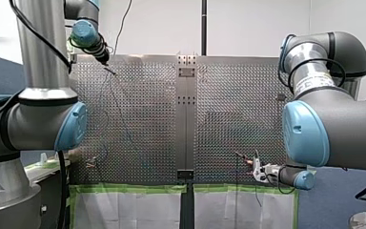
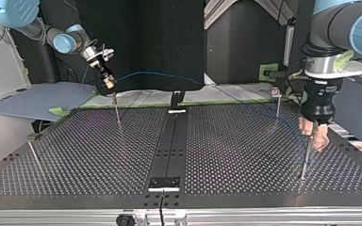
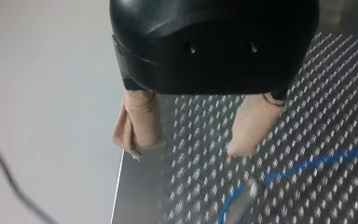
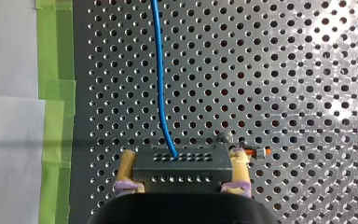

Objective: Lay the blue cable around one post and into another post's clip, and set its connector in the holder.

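Near side of the top view: my left gripper point(image 3: 185, 150), beige pads spread with nothing between them, hangs just beside a thin post point(image 2: 305, 160) on the perforated table point(image 2: 226, 155). Far edge: my right gripper point(image 4: 182, 157) pinches the dark connector point(image 4: 182, 170) above the table. The blue cable point(image 4: 160, 84) runs from the connector toward the left gripper's side.

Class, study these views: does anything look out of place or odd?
Nothing is damaged. Only the cable is unsettled: it spans mid-air from my right hand, which grips its connector.
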